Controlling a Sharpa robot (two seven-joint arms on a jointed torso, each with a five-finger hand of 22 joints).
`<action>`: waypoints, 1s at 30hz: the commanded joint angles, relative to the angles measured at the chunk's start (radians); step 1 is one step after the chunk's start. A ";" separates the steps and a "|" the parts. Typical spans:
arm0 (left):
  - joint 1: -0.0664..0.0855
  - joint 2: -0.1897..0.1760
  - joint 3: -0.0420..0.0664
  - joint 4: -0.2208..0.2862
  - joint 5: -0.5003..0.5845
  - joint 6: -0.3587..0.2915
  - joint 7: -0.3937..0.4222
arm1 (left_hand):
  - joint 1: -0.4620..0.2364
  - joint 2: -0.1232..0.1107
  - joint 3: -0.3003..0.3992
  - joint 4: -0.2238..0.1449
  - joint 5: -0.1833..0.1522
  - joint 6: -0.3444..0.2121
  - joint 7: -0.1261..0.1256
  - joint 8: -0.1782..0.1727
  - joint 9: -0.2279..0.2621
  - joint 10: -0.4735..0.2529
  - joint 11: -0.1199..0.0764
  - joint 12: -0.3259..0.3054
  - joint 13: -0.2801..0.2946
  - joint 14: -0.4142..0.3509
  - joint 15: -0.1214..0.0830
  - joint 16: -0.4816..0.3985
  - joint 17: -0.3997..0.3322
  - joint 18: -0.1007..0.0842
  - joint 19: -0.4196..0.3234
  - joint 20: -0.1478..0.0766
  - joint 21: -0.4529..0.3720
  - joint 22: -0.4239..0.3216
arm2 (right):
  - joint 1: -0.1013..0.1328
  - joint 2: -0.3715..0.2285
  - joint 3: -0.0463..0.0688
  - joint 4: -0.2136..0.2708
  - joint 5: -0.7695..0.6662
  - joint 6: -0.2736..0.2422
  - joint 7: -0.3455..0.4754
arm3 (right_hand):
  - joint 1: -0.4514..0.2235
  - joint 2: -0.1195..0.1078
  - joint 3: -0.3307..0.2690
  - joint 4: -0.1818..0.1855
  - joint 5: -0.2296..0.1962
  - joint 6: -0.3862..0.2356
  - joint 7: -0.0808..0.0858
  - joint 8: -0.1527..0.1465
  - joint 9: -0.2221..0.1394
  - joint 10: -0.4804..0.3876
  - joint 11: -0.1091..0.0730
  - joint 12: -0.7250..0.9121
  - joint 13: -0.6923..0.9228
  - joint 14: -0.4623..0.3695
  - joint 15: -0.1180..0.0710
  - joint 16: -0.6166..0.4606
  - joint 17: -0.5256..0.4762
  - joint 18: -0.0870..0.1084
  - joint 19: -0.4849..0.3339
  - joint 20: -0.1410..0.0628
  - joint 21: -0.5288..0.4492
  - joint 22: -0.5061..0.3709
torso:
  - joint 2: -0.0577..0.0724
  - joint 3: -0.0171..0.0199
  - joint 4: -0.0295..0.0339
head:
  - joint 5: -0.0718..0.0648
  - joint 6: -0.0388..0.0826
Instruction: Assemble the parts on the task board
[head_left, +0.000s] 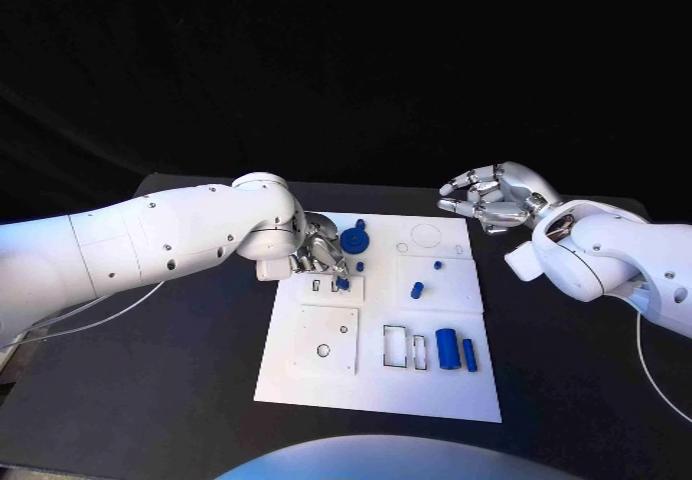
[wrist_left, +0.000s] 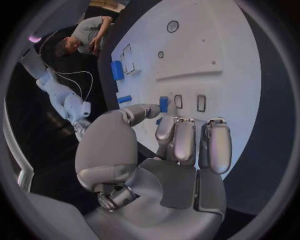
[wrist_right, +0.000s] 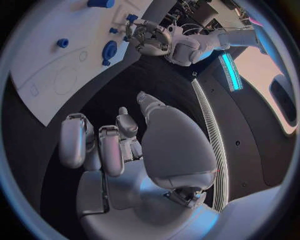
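The white task board (head_left: 382, 385) lies mid-table. My left hand (head_left: 317, 250) hangs over its rear left corner; in the left wrist view the thumb and a finger (wrist_left: 167, 131) pinch a small blue part (wrist_left: 164, 104) at a row of slots (wrist_left: 201, 103). A round blue part (head_left: 355, 240) sits just right of that hand. Two small blue parts (head_left: 417, 290) (head_left: 437, 266) stand mid-board. A thick blue cylinder (head_left: 447, 347) and a thin one (head_left: 470, 354) lie front right. My right hand (head_left: 498, 197) hovers off the board's rear right corner, fingers bent and apart, holding nothing.
The board carries rectangular cutouts (head_left: 394, 343), a raised square panel with a hole (head_left: 323, 340) and a circle outline (head_left: 427, 236). A thin cable (head_left: 87, 310) trails over the black table (head_left: 173, 400) at the left. The right wrist view shows the board's rear edge (wrist_right: 56, 70).
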 joint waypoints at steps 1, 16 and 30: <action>0.000 -0.007 0.000 0.012 0.042 -0.058 0.039 | -0.009 -0.010 0.101 -0.109 0.110 0.042 -0.031 0.021 0.071 0.008 -0.002 0.010 0.005 0.019 -0.008 -0.005 0.002 -0.013 0.005 -0.001 0.005 0.054 | -0.001 -0.001 0.000 0.000 -0.009 0.016 0.001 | 0.005 -0.001 -0.003 0.004 0.007 -0.007 -0.001 0.006 -0.001 -0.004 -0.002 -0.001 0.001 0.051 -0.002 -0.004 0.030 0.013 -0.007 -0.001 -0.005 0.039 | 0.000 0.0000 0.0006 | 0.001 0.001; -0.005 -0.062 -0.001 0.066 -0.017 -0.175 0.056 | -0.010 -0.024 0.104 -0.118 0.166 0.061 -0.039 0.029 0.088 0.021 -0.009 0.025 0.023 0.020 -0.015 -0.005 0.003 -0.017 0.017 -0.009 0.016 0.075 | -0.001 -0.011 0.000 -0.002 -0.009 0.011 0.000 | 0.004 -0.001 -0.003 0.005 0.007 -0.008 -0.001 0.006 -0.001 -0.005 -0.002 -0.002 -0.001 0.050 -0.002 -0.005 0.028 0.013 -0.007 -0.001 -0.006 0.039 | -0.006 0.0052 0.0080 | 0.000 -0.009; -0.016 -0.071 -0.025 0.081 -0.054 -0.196 0.020 | -0.012 -0.029 0.107 -0.119 0.183 0.067 -0.042 0.031 0.093 0.025 -0.012 0.029 0.027 0.020 -0.017 -0.005 0.004 -0.019 0.022 -0.012 0.020 0.083 | -0.001 -0.012 -0.001 -0.006 -0.009 0.008 0.002 | 0.004 -0.001 -0.004 0.005 0.007 -0.008 -0.001 0.006 -0.001 -0.005 -0.002 -0.002 0.000 0.050 -0.002 -0.005 0.029 0.013 -0.007 -0.001 -0.006 0.039 | -0.012 0.0097 0.0150 | 0.002 -0.023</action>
